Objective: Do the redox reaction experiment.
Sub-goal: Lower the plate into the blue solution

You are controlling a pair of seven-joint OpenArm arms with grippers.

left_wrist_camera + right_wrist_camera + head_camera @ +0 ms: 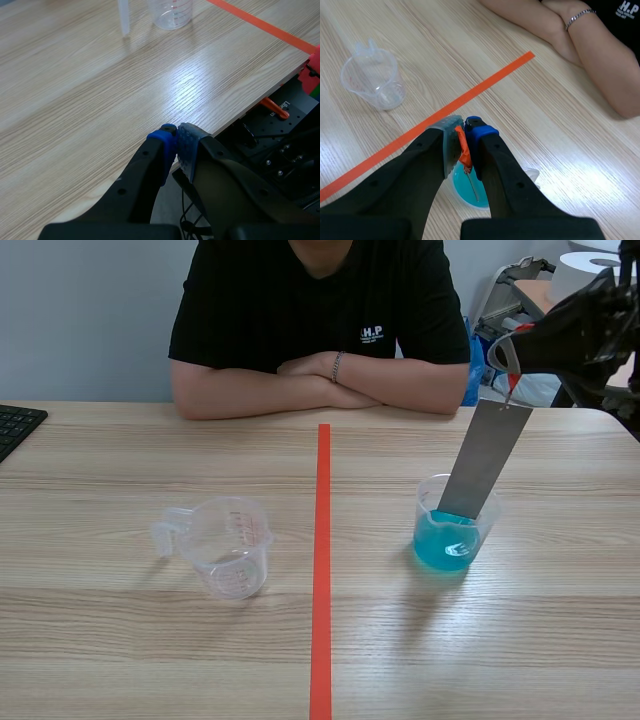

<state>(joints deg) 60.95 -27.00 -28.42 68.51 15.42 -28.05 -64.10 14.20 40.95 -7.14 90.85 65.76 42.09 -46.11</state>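
Observation:
A clear cup of blue liquid (447, 536) stands right of the orange tape line. A grey metal strip (487, 455) leans in it, lower end just above the liquid. High above the cup, my right gripper (512, 358) is shut on the strip's red top tab (464, 152); in the right wrist view the strip (473, 187) runs edge-on down into the blue cup (465, 192). An empty clear measuring cup (228, 545) sits left of the line. My left gripper (175, 137) is shut on nothing over the table's near edge, well short of the empty cup (172, 11).
A person sits across the table with folded arms (320, 380) resting on its far edge. A black keyboard corner (15, 425) lies at the far left. The robot's base and cables (280, 145) show below the table's front edge.

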